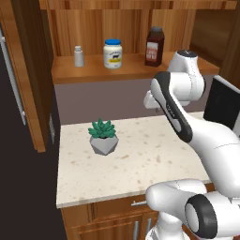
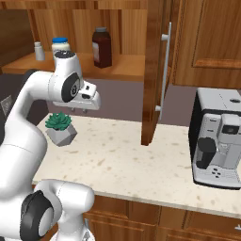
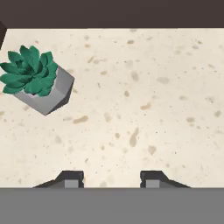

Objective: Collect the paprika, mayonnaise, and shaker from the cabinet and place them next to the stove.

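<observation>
On the open cabinet (image 1: 136,65) shelf at the far side you have, from left to right, the shaker (image 1: 79,56), the mayonnaise (image 1: 113,54) and the paprika (image 1: 154,47), all upright and apart from one another. Below them, on the speckled counter (image 1: 140,164), your gripper (image 3: 109,178) hangs with nothing between its fingertips, open wide, pointing down at bare stone. A potted succulent (image 1: 103,136) sits to its left, and a coffee machine (image 2: 217,146) stands far right.

Shelf (image 1: 133,70) bears shaker (image 1: 78,56), mayonnaise (image 1: 112,53), paprika (image 1: 154,47).
</observation>
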You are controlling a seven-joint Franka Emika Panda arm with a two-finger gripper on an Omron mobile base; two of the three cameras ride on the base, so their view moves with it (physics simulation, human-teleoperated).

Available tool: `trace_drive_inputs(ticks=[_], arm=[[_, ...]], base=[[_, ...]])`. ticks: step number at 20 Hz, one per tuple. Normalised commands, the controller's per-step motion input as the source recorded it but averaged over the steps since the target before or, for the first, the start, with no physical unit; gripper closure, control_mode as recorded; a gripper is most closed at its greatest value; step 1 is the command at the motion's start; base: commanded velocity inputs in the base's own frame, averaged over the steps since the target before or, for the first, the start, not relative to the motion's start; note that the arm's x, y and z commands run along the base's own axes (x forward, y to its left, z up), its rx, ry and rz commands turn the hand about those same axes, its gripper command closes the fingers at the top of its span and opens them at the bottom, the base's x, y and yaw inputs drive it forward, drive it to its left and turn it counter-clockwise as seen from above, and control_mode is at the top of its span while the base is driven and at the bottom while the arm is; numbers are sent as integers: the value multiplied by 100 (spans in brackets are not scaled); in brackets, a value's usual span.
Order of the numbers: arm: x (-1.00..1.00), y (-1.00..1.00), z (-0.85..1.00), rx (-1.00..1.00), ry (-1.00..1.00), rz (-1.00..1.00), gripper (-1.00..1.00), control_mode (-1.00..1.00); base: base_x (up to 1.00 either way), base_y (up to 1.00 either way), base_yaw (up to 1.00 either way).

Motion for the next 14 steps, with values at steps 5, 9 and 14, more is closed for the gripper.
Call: trace_drive_inputs(ticks=[5,9,14], arm=[[-30,0,2,0,-13,-3,-100,-100],[-41,0,19,0,-37,-24,-100,-100],[-29,-8,45,-12,-50,-25,-100,-100]], base=[[0,0,0],[0,0,0],[0,0,0]])
